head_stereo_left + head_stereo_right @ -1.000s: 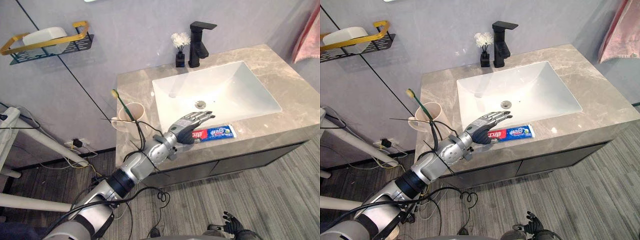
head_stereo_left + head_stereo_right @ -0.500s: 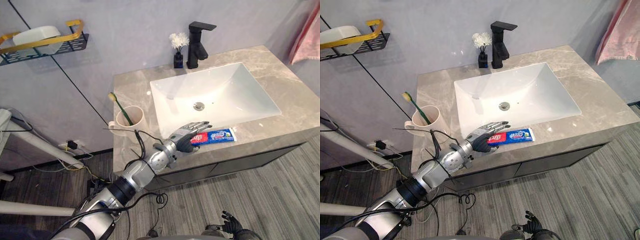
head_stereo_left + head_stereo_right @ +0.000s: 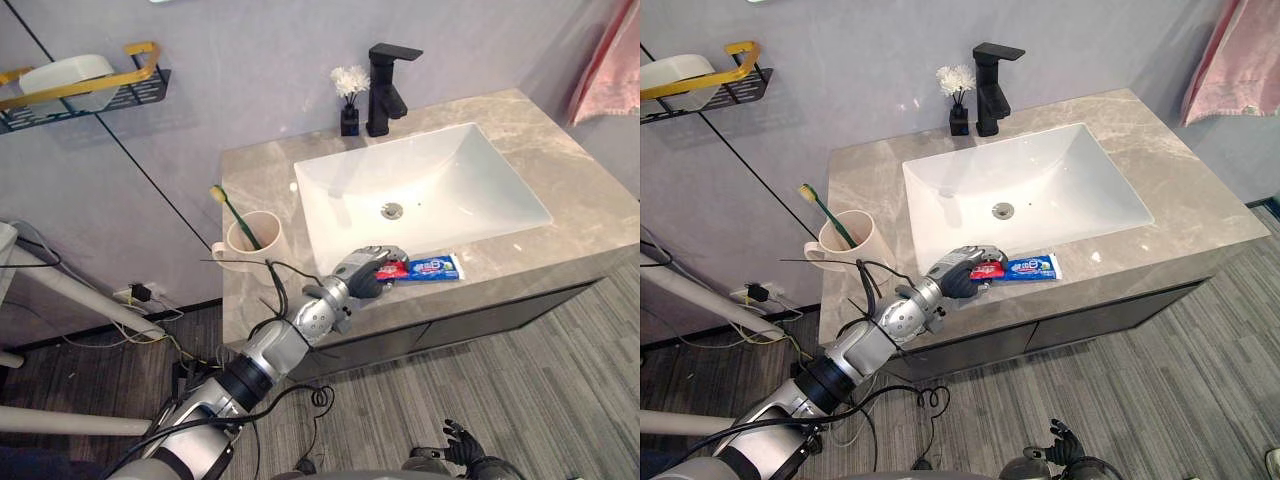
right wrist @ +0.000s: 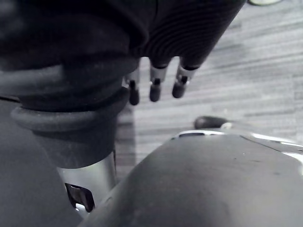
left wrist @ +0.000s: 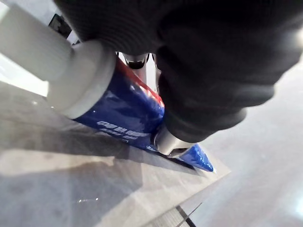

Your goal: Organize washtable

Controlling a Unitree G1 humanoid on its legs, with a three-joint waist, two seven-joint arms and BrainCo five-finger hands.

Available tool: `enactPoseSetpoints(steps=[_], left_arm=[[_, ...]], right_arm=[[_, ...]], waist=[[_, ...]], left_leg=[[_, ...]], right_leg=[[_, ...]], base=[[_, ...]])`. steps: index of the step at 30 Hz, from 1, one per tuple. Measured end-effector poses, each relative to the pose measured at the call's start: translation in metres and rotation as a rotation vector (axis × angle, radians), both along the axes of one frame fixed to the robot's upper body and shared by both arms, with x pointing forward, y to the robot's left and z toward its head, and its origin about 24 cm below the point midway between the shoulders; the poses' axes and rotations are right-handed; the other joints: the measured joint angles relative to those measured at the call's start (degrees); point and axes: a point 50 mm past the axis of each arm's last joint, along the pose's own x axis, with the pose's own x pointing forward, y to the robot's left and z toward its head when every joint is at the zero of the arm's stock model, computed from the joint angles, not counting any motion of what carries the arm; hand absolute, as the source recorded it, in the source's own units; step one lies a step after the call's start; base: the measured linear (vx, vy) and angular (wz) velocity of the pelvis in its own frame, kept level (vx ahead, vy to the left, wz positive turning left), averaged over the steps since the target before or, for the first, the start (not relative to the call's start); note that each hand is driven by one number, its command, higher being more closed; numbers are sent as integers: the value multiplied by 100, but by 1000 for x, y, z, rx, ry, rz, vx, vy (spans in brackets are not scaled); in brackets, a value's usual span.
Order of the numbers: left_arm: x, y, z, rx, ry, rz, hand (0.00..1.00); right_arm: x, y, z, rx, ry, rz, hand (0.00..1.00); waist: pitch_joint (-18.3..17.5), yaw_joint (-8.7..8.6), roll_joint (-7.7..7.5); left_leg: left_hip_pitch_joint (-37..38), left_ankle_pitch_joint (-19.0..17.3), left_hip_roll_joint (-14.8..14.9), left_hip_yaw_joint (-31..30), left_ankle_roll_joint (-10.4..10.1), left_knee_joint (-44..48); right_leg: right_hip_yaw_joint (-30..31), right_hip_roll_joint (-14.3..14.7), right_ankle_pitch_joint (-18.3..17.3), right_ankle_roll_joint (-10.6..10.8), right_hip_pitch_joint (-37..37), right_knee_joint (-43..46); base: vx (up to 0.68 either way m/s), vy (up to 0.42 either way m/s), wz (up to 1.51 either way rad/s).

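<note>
A blue and red toothpaste tube [image 3: 428, 268] with a white cap [image 5: 61, 66] lies on the grey marble counter [image 3: 590, 215], in front of the white sink [image 3: 450, 165]. My left hand [image 3: 364, 273] rests over the tube's red cap end, fingers curled down round it. In the left wrist view the tube [image 5: 120, 111] sits tight under the hand's dark cover, a finger pressing on it. A beige cup [image 3: 258, 240] holding a green toothbrush [image 3: 232, 210] stands at the counter's left. My right hand [image 3: 461, 446] hangs low over the floor, fingers [image 4: 154, 89] relaxed.
A black faucet [image 3: 385, 75] and a small black vase of white flowers [image 3: 349, 97] stand behind the sink. A gold-railed wall shelf [image 3: 90, 88] with a white object is at upper left. A pink towel [image 3: 606, 72] hangs at right. The counter's front edge runs just below the tube.
My left hand has come down from hovering with straight fingers and curled round the tube's red end. The camera has shifted a little.
</note>
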Motion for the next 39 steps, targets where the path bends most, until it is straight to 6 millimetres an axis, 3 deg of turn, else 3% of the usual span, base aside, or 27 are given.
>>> enactPoseSetpoints(steps=[18,20,23,26,29,31,33,35,39], left_arm=[[-9,10,-11,-8,-93,114,100],[-13,9,-9,-19,-101,110,100],[-19,16,-11,-46,-86,138,100],[-24,15,-2,-94,-109,138,100],[-34,11,22,-192,-186,115,100],[-40,9,43,-293,-258,103,100],[-44,10,55,-353,-301,98,100],[-52,10,71,-443,-362,79,100],[-59,13,71,-492,-363,75,100]], right_arm=[[2,1,3,-12,-24,47,0],[7,3,9,-11,-76,52,0],[18,6,19,2,-164,29,0],[39,14,44,45,-347,-12,0],[62,18,82,72,-585,-60,0],[79,16,118,81,-782,-87,0],[87,15,142,102,-911,-119,0],[91,15,180,177,-1122,-191,0],[91,21,207,338,-1284,-262,0]], waist=[[-34,56,82],[-43,147,68],[-52,149,40],[-96,187,-2],[-167,275,-87],[-220,337,-165],[-259,342,-204],[-302,435,-269],[-335,472,-295]], left_leg=[[-89,162,32,-96,-66,-128],[-69,218,53,-101,-81,-215],[-65,256,94,-100,-112,-296],[-69,271,104,-31,-122,-283],[-21,271,102,22,-121,-272],[102,270,107,87,-121,-277],[153,268,104,86,-119,-282],[161,264,105,90,-116,-283],[188,260,104,87,-109,-282]], right_leg=[[-68,61,56,169,-81,-93],[-77,87,60,169,-88,-100],[-74,132,67,165,-126,-100],[44,135,68,163,-164,-90],[140,132,73,155,-170,-54],[189,128,73,155,-111,-5],[189,124,73,155,-69,9],[189,127,73,155,-73,19],[197,127,87,178,-57,26]], base=[[-57,-12,0],[-12,-15,4],[3,-5,-3],[11,4,-10],[1,22,-12],[-22,16,-14],[-39,15,0],[-83,9,-2],[-77,3,-2]])
